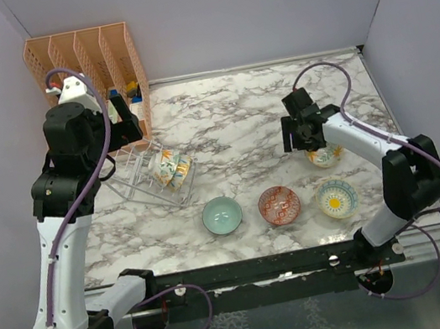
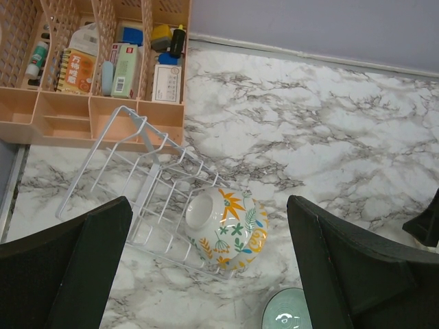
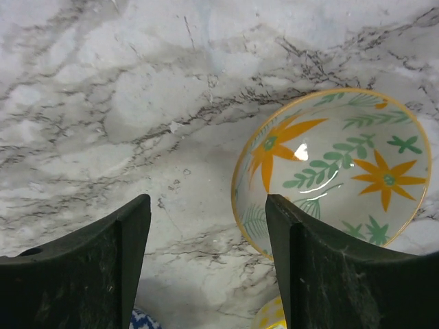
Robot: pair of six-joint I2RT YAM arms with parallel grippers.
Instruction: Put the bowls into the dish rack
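Observation:
The wire dish rack stands at the left. Two cream bowls with orange-green patterns rest on their sides at the rack's right end. My left gripper is open and empty above the rack; in its wrist view those bowls and the rack lie between the fingers, well below. A teal bowl, a red-patterned bowl and a yellow-centred bowl sit in a row near the front. My right gripper is open, low beside another cream flowered bowl, its right finger over the rim.
The orange slotted organizer with small items stands at the back left, just behind the rack, and also shows in the left wrist view. Grey walls close the back and both sides. The teal bowl's edge shows in the left wrist view.

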